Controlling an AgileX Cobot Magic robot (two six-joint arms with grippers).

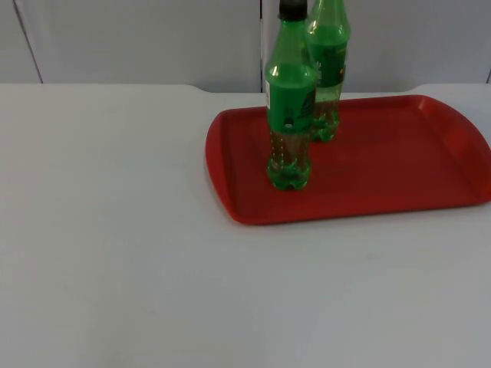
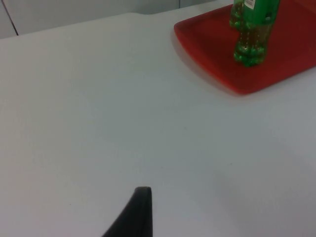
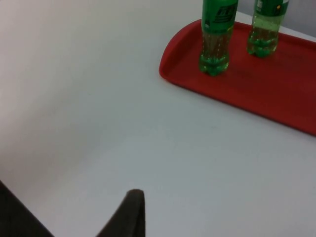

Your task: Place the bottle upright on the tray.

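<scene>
two green-labelled bottles point(image 1: 290, 115) upright, red tray point(image 1: 383, 176)

The worktop point(image 1: 115, 253) lies open left of and in front of the red tray point(image 1: 383, 184). Two upright green bottles stand close together at the tray's left end: the front bottle point(image 1: 290, 115) near the left rim, the rear bottle point(image 1: 328, 69) just behind it. The tray's right half offers open passage.
</scene>
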